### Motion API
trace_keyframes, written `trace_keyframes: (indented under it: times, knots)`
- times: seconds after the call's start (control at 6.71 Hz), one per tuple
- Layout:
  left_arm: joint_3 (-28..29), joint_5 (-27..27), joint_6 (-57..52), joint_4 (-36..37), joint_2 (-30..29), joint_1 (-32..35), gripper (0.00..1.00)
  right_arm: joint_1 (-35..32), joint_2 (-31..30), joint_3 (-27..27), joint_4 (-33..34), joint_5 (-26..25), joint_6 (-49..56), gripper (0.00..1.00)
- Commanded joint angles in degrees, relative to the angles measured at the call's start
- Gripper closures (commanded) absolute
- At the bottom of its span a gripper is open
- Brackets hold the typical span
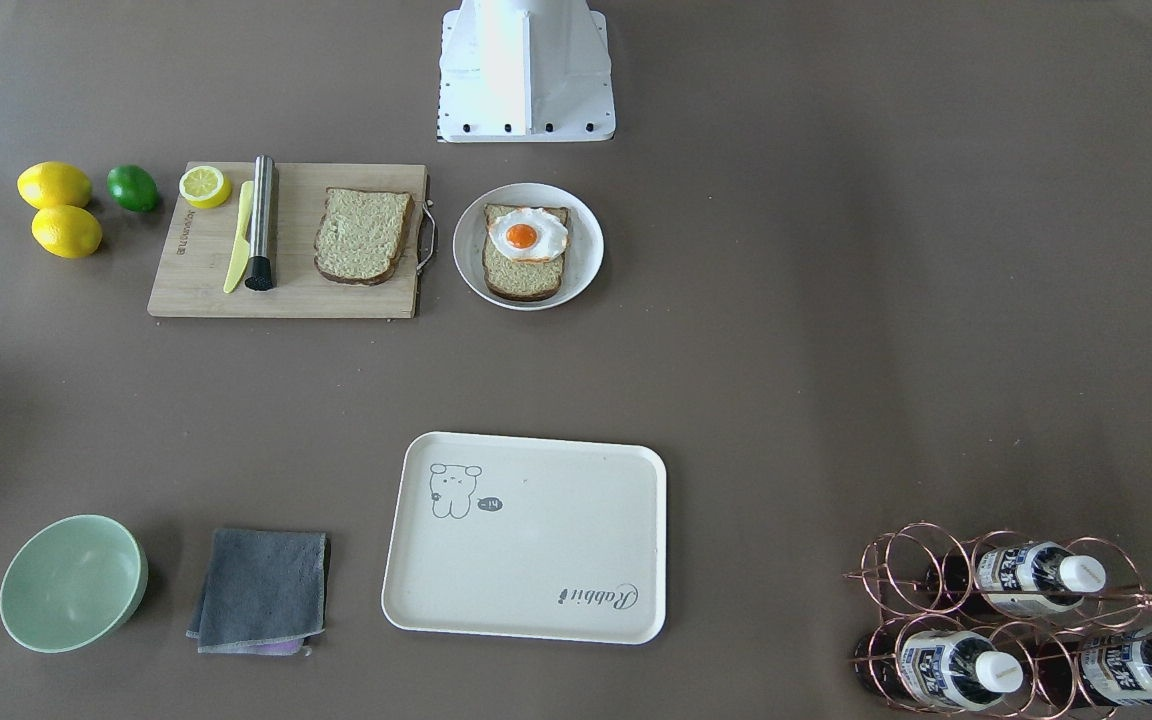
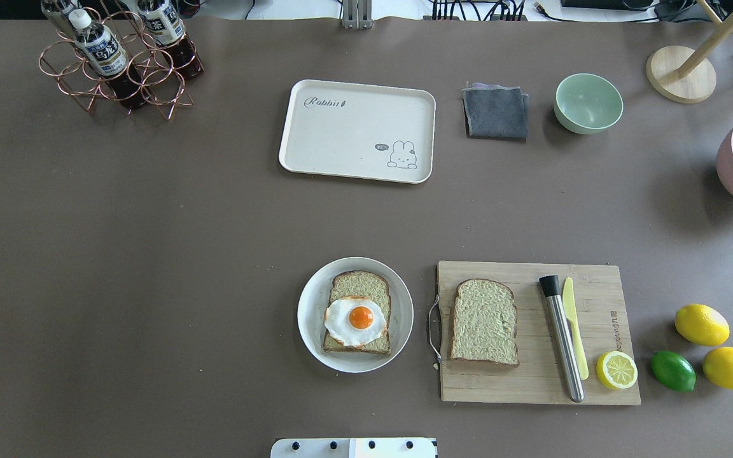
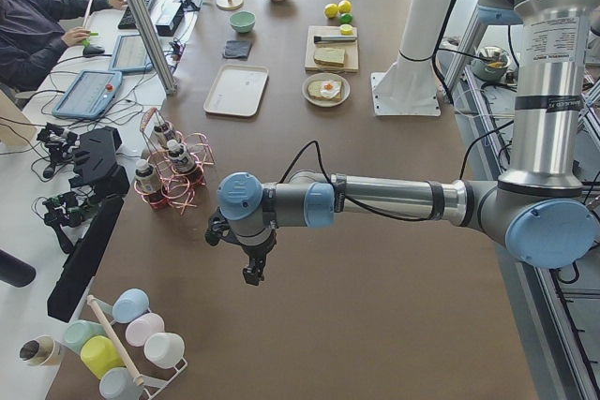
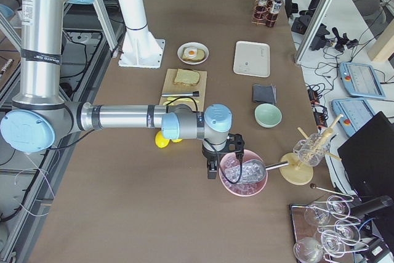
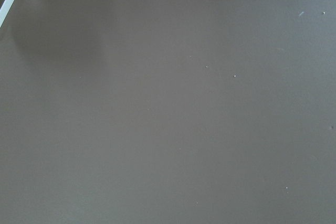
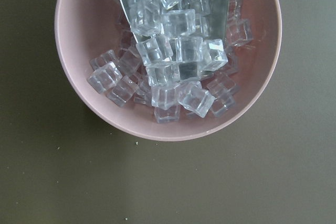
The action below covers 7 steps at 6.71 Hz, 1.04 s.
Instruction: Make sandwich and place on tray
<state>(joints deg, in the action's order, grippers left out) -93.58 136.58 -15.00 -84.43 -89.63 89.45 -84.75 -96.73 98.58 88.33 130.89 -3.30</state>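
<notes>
Bread [image 2: 484,321] and egg [image 2: 355,320] lie well apart from the tray [image 2: 347,137]; left gripper [image 3: 251,274] and right gripper [image 4: 212,169] jaws, we cannot tell.

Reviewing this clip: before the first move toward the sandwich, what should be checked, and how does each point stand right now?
1. Loose bread slice flat on the cutting board, nothing on top: ok.
2. Egg seated on the lower slice in the plate: ok.
3. Tray holds nothing: ok.
4. Sandwich assembled: not ok, slices apart.
5. Left gripper open: cannot tell, side view only.
6. Right gripper open: cannot tell; it hangs by the ice bowl.
</notes>
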Motion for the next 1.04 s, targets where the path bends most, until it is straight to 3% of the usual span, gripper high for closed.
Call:
trace_keyframes:
  times: [0.0,0.3,0.6,0.75,0.89]
  knots:
    - [-0.19,0.00,-0.02,-0.03,-0.28,-0.06,0.02,0.02,0.14,0.03,0.00,0.33,-0.04,0.00]
    - [-0.28,0.00,0.15,-0.03,-1.24,-0.06,0.02,0.11,1.80,0.30,-0.18,0.33,0.05,0.00]
    - [-0.29,0.35,0.24,-0.03,-3.17,-0.06,0.02,0.72,2.51,-1.10,-6.84,0.33,-0.30,0.00]
    - [0.41,4.96,0.15,-0.03,-3.88,-0.06,0.02,1.08,2.78,-0.50,-8.68,0.51,-0.30,0.00]
    - [-0.19,5.97,0.33,-2.21,-5.45,-0.06,0.02,2.47,2.69,-0.93,-14.10,0.51,-0.30,0.00]
